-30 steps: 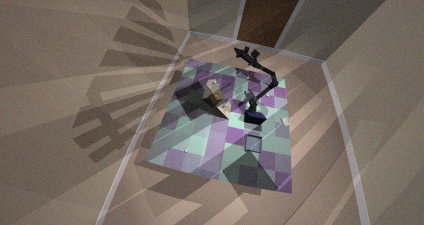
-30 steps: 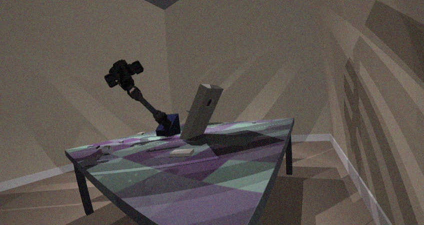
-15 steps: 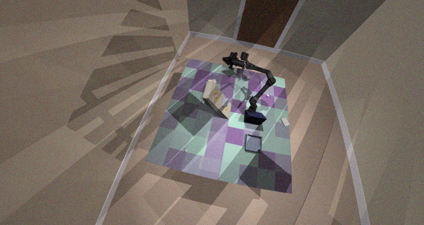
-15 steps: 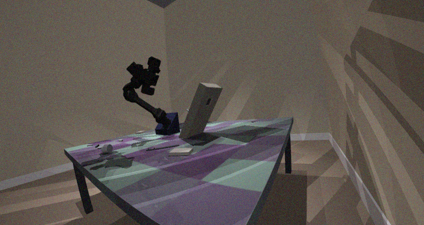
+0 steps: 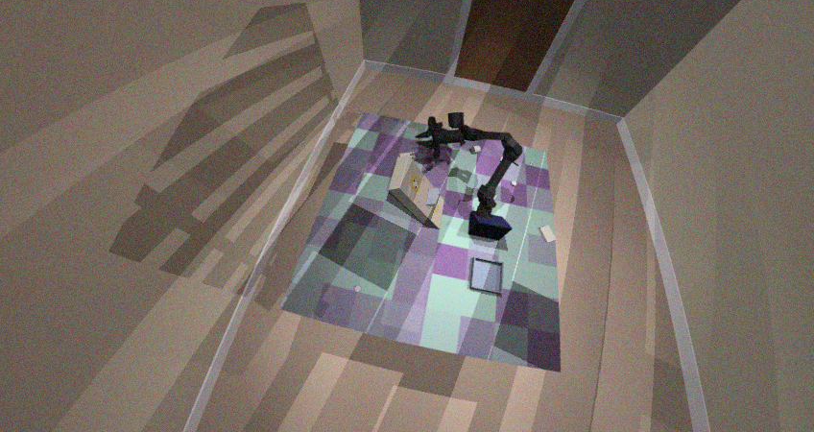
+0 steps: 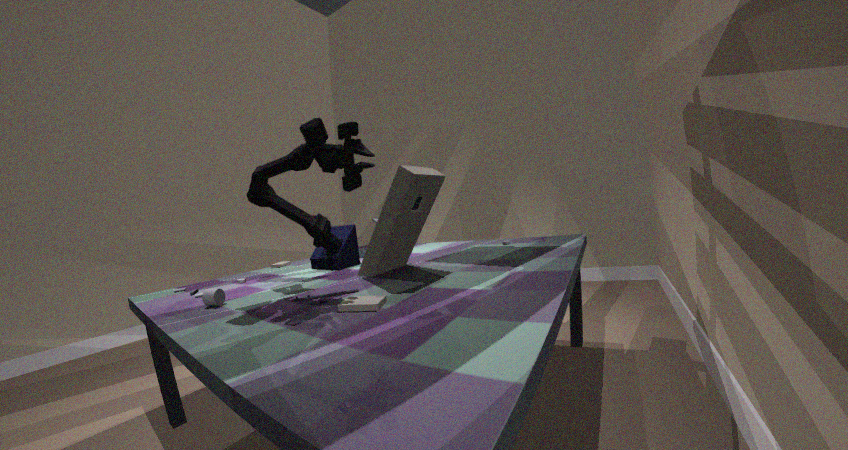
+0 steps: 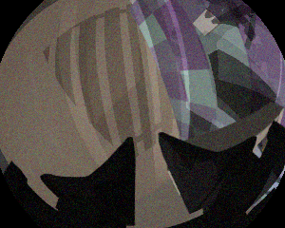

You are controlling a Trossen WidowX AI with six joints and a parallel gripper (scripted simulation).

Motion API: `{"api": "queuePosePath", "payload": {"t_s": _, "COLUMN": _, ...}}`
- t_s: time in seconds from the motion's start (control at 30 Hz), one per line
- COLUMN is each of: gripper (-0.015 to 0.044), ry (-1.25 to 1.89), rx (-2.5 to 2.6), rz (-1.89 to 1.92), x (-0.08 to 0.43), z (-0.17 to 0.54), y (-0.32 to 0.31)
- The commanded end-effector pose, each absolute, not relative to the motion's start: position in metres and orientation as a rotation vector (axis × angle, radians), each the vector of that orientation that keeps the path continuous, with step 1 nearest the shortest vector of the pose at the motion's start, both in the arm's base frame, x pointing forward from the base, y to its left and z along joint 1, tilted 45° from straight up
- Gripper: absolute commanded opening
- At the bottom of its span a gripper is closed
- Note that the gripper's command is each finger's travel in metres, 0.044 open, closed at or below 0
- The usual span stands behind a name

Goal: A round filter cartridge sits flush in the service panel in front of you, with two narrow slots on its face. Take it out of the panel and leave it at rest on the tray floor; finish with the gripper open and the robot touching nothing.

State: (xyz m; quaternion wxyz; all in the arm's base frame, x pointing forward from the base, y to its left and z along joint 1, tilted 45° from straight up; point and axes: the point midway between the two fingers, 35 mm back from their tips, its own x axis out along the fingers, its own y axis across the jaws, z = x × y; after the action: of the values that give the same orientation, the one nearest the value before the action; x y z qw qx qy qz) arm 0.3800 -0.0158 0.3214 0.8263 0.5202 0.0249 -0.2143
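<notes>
The service panel (image 5: 402, 178) (image 6: 399, 219) (image 7: 247, 126) is a cream slanted box left of the arm in the top view. A small round face inside a yellow ring (image 5: 416, 183) shows on it, apparently the cartridge in place; its slots are too small to tell. The exterior view shows only the panel's back and side. The tray (image 5: 470, 276) is shallow, dark-rimmed and without visible contents, on the far side of the arm's base. My gripper (image 5: 419, 140) (image 6: 373, 160) (image 7: 145, 139) is partly open and empty, in the air beyond the panel's upper end, apart from it.
The arm's blue base (image 5: 489, 226) (image 6: 336, 248) stands between panel and tray. A white cylinder (image 5: 475, 149) (image 6: 213, 297) and a flat cream block (image 6: 361, 304) (image 7: 206, 23) lie on the table. Another pale block (image 5: 547, 233) lies near the table edge.
</notes>
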Motion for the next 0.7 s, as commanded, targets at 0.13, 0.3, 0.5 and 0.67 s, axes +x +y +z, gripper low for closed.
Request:
{"api": "queuePosePath", "payload": {"t_s": 0.13, "gripper": 0.0115, "ry": 0.097, "rx": 1.355, "rz": -0.674, "x": 0.366, "z": 0.23, "y": 0.047}}
{"api": "queuePosePath", "payload": {"t_s": 0.3, "gripper": 0.0115, "ry": 0.038, "rx": 1.419, "rz": -0.771, "x": 0.349, "z": 0.195, "y": 0.068}}
{"api": "queuePosePath", "payload": {"t_s": 0.5, "gripper": 0.0115, "ry": -0.09, "rx": 1.47, "rz": -0.817, "x": 0.323, "z": 0.163, "y": 0.089}}
{"api": "queuePosePath", "payload": {"t_s": 0.67, "gripper": 0.0115, "ry": -0.135, "rx": 1.483, "rz": -0.809, "x": 0.315, "z": 0.156, "y": 0.095}}
